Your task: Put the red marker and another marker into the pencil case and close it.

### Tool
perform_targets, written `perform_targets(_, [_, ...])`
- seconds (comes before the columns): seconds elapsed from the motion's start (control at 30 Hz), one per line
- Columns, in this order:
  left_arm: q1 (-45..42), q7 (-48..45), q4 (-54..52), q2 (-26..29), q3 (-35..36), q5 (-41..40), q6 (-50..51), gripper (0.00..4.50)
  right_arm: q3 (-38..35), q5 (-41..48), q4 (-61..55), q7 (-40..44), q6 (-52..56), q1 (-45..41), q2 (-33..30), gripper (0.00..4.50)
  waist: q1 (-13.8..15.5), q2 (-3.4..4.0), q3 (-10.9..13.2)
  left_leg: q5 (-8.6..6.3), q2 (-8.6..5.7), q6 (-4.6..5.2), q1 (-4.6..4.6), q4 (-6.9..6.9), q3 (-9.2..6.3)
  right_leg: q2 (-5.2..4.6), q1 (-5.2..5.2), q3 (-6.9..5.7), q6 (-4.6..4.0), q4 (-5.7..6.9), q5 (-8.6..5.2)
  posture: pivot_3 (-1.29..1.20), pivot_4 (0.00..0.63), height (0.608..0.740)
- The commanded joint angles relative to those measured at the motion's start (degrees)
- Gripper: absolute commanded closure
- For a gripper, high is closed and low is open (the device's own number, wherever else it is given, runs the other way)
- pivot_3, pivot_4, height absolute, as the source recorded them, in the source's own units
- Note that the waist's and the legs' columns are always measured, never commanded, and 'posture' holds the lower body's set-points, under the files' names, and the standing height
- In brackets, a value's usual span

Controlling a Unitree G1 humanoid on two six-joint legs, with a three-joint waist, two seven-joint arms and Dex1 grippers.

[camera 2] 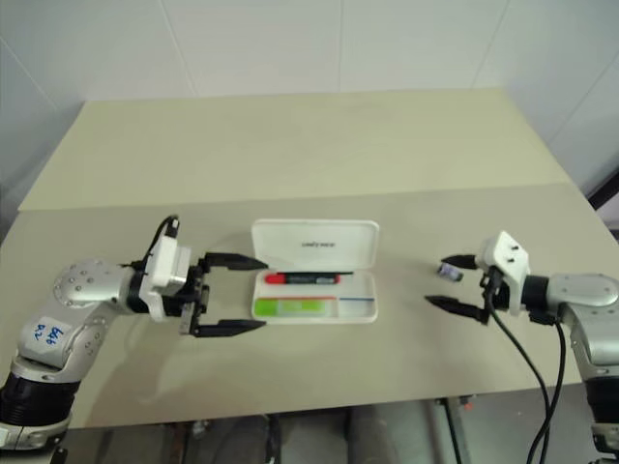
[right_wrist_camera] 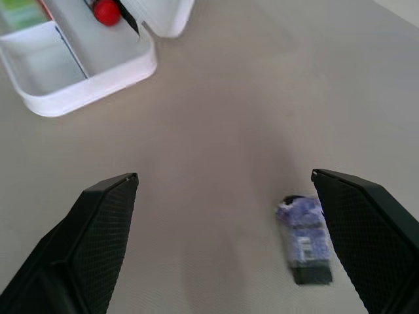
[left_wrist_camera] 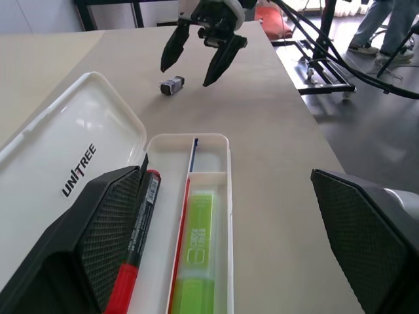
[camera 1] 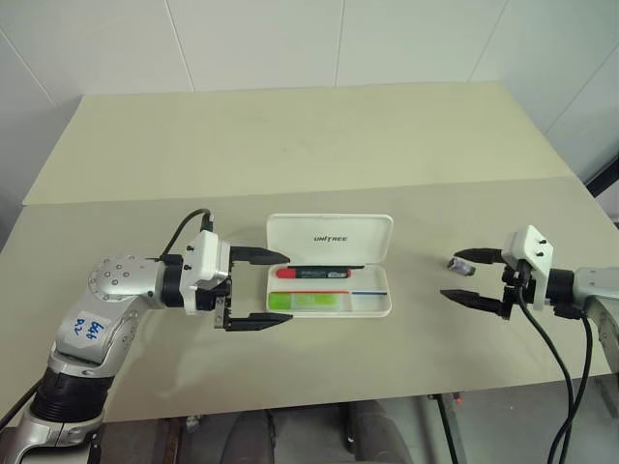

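— Where's the case (camera 1: 329, 266)?

— On the bench, about midway between its left and right edges, nearer the front edge than the back. It is a flat white hard box with rounded corners, open: the lid is tipped back toward the far edge, with "UNITREE" printed on its inner face.

— And the red marker (camera 1: 314, 273)?

— Lying flat in the tray's back compartment, right against the hinge. It has a black barrel, with its red end pointing toward the left edge.

— The green one (camera 1: 308, 302)?

— A chunky lime-green marker, flat in the front compartment, toward the left end. A red and blue stripe runs between the two.
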Motion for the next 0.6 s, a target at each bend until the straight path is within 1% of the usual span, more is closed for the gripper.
perform_targets(0.03, [-1.3,1.1,-2.5,-0.1,-0.4,-0.3,0.2,0.03,0.2,-1.6,4.7,1.0,-3.3,-3.0,0.2,0.0,0.0,0.0,0.0,0.0,0.0,0.0,0.0,0.01,0.0,0.0,0.0,0.01,0.0,0.0,0.0,0.0,0.15,0.74])
perform_targets(0.3, [-2.5,2.7,-3.2,0.0,0.0,-1.6,2.5,0.03,2.4,-5.2,17.7,1.9,-7.7,-9.0,2.2,0.0,0.0,0.0,0.0,0.01,-0.01,0.0,-0.03,0.04,0.03,0.01,0.0,0.04,0.05,-0.04,0.03,0.0,0.15,0.74])
perform_targets(0.43, [-3.4,3.2,-3.9,0.0,0.2,-1.8,3.3,0.03,3.4,-7.2,24.0,2.3,-10.2,-10.6,3.2,0.0,0.0,0.0,0.0,0.01,-0.01,-0.01,-0.02,0.01,0.03,0.01,0.0,0.04,0.32,-0.04,0.17,0.0,0.15,0.74])
perform_targets(0.47, [-3.7,3.3,-4.0,0.1,0.3,-1.8,3.4,0.0,3.4,-7.7,25.6,2.3,-10.9,-10.9,3.3,0.42,0.0,0.0,0.0,0.01,-0.01,-0.01,-0.02,0.02,0.03,0.01,0.0,0.04,0.32,-0.04,0.18,0.0,0.15,0.74])
perform_targets(0.5, [-3.9,3.4,-4.1,0.1,0.4,-1.8,3.4,0.0,3.4,-8.0,27.1,2.4,-11.4,-11.2,3.4,0.61,0.0,0.0,0.0,0.01,-0.01,-0.01,-0.02,0.02,0.04,0.01,0.0,0.04,0.32,-0.04,0.17,0.0,0.15,0.74])
perform_targets(0.6, [-4.4,3.6,-4.0,0.1,0.5,-1.7,3.4,0.0,3.5,-8.7,30.4,2.5,-13.1,-12.1,3.5,1.69,0.0,-0.01,0.0,0.01,-0.02,-0.01,0.02,0.13,0.04,0.01,0.1,0.06,0.3,-0.06,0.19,0.0,0.15,0.74])
